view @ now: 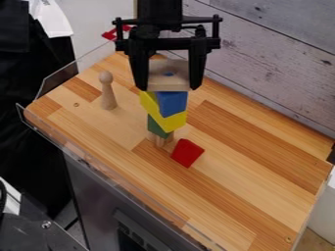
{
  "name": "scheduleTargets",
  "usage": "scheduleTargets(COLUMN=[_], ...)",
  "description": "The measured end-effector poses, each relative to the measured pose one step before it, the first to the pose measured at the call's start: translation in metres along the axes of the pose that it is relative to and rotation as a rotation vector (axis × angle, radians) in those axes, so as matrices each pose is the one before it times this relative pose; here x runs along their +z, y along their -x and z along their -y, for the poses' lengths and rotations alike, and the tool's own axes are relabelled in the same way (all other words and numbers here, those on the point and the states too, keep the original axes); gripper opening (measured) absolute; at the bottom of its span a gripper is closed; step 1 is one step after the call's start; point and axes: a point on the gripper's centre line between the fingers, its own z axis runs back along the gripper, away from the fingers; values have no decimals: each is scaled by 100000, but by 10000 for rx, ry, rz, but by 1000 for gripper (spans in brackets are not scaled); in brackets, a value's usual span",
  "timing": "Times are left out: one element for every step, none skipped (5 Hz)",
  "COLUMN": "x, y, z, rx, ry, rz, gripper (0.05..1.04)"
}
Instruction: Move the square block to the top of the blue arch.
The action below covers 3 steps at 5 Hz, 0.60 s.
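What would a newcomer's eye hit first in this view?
Probably the bright tower of blue, yellow and green blocks on the wooden table, with the black tool and a pale square block right above it. Next, the red block near its foot.

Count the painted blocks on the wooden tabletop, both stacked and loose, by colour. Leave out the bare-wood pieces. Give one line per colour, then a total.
Red block: 1
Blue arch: 1
Yellow block: 1
Green block: 1
Total: 4
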Motion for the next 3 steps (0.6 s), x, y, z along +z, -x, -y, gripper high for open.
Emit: scheduleTargets(x=[156, -390, -193], y=[-353, -344, -176], z=[-359, -58, -97], rx=[121, 4, 27], ry=[22, -76, -114], rz=[49, -58, -64], gripper=[834, 834, 896])
